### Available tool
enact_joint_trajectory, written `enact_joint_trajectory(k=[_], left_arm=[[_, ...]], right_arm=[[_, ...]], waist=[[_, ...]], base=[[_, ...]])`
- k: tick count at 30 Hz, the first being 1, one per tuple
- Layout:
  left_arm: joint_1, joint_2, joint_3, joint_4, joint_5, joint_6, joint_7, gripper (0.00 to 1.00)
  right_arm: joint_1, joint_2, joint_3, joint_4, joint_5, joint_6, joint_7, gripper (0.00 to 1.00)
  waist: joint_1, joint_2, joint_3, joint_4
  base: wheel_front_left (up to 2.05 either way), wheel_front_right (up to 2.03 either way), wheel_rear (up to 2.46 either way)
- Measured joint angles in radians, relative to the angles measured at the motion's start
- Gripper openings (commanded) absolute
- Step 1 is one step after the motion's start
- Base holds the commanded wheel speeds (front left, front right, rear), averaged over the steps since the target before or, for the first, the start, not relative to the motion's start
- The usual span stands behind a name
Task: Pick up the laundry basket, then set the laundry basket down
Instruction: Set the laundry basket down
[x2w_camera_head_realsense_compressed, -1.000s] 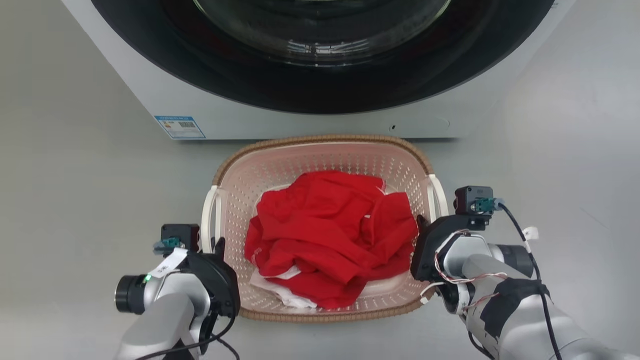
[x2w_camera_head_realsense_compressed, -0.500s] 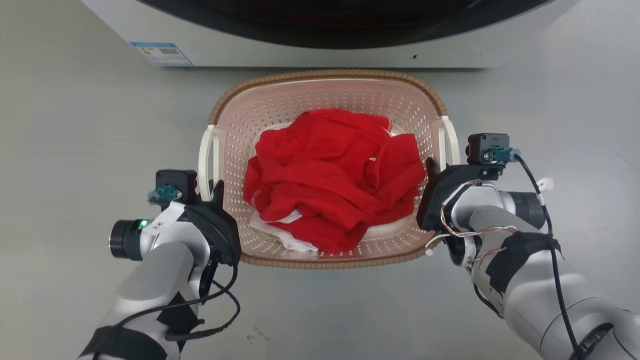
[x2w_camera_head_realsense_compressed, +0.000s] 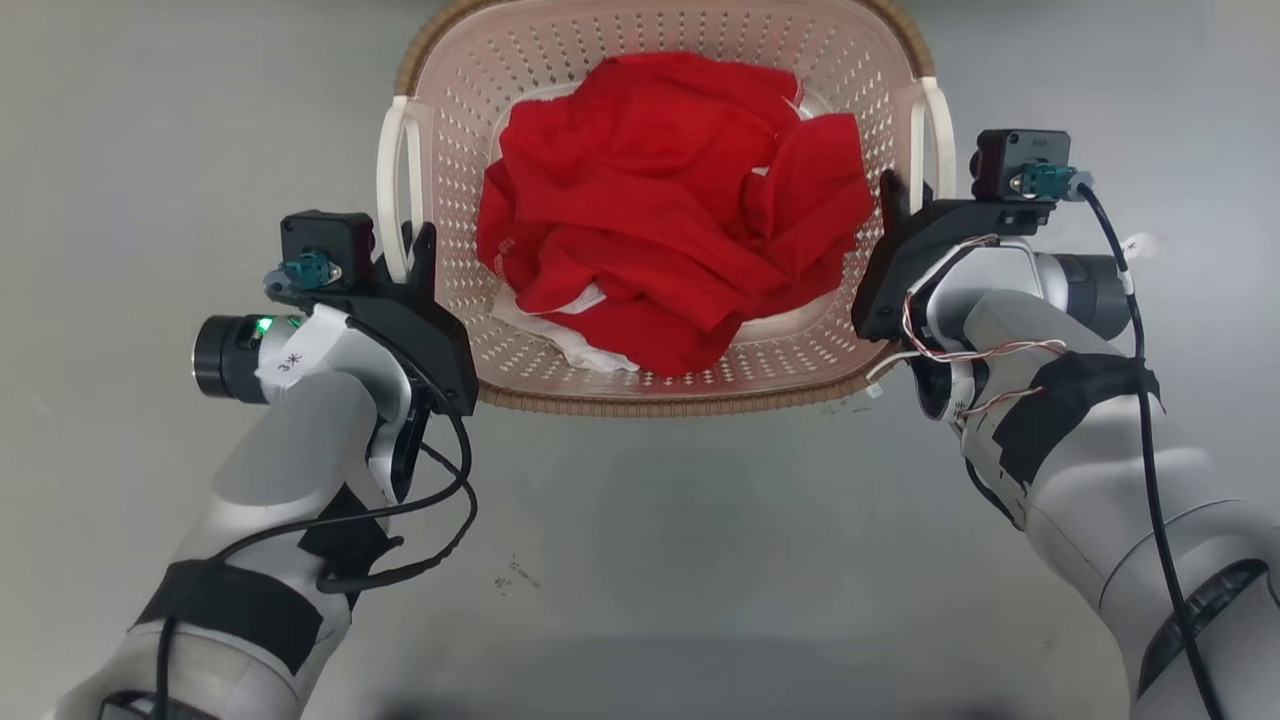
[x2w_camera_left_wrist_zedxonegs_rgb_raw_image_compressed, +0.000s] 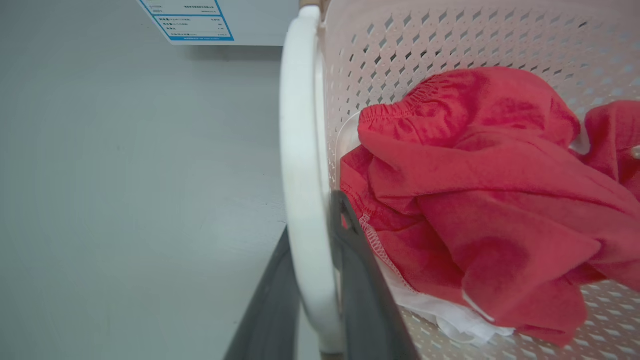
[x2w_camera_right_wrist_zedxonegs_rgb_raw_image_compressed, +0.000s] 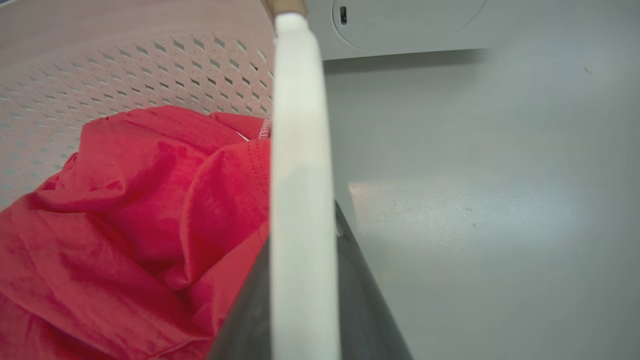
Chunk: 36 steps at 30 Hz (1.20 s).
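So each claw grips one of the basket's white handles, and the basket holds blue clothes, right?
Not blue: the clothes in the laundry basket are red, as the head view shows. The rest holds: the left gripper clamps the left handle, the right gripper the right handle.

Open floor flanks the laundry basket on both sides; the washing machine stands near behind it.

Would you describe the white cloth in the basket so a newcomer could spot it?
Start at the pink laundry basket with the brown rim. A heap of red clothing lies inside; the white cloth peeks from under the heap's near edge, plain white against the red.
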Motion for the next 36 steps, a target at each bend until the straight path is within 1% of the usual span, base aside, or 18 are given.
enact_joint_trajectory(k=[5,10,26,27,28,29,30,31,36], left_arm=[[-0.019,0.0,-0.001,0.002,0.014,0.0,-0.007,0.0],[-0.033,0.001,-0.001,0.005,0.023,0.0,-0.016,0.0],[-0.081,0.009,-0.003,0.016,0.04,0.0,-0.042,0.0],[-0.083,0.009,-0.003,0.018,0.04,0.0,-0.042,0.0],[-0.085,0.009,-0.003,0.019,0.04,0.0,-0.042,0.15],[-0.088,0.009,-0.002,0.021,0.04,0.0,-0.043,0.38],[-0.093,0.009,-0.002,0.022,0.041,0.001,-0.045,0.8],[-0.095,0.008,-0.003,0.022,0.045,0.002,-0.046,1.0],[-0.094,0.004,0.001,0.03,0.048,0.004,-0.051,1.0]], right_arm=[[-0.016,-0.001,0.0,0.008,0.0,0.0,-0.014,0.0],[-0.022,0.0,0.001,0.009,-0.003,0.0,-0.027,0.0],[-0.046,0.0,0.007,0.004,-0.003,0.001,-0.054,0.0],[-0.046,0.0,0.008,0.004,-0.003,0.001,-0.057,0.16],[-0.047,0.0,0.008,0.004,-0.003,0.001,-0.061,0.48],[-0.047,0.0,0.011,0.005,-0.003,0.001,-0.061,1.0],[-0.047,0.0,0.012,0.006,-0.003,0.001,-0.063,1.0],[-0.047,0.002,0.012,0.007,-0.003,0.002,-0.065,1.0],[-0.047,0.014,0.011,0.02,-0.004,0.006,-0.081,1.0]], waist=[[0.0,0.0001,0.056,0.006],[-0.0001,-0.0001,0.084,0.011],[-0.0002,-0.0003,0.142,0.012],[-0.0002,-0.0003,0.143,0.013],[-0.0003,-0.0003,0.144,0.013],[-0.0004,-0.0003,0.145,0.013],[-0.0003,-0.0003,0.146,0.013],[-0.0003,-0.0003,0.145,0.014],[-0.0004,-0.0003,0.131,0.015]], base=[[0.0,0.0,0.0],[0.0,0.0,0.0],[0.0,0.0,0.0],[0.0,0.0,0.0],[0.0,0.0,0.0],[0.0,0.0,0.0],[0.0,0.0,0.0],[0.0,0.0,0.0],[0.0,0.0,0.0]])
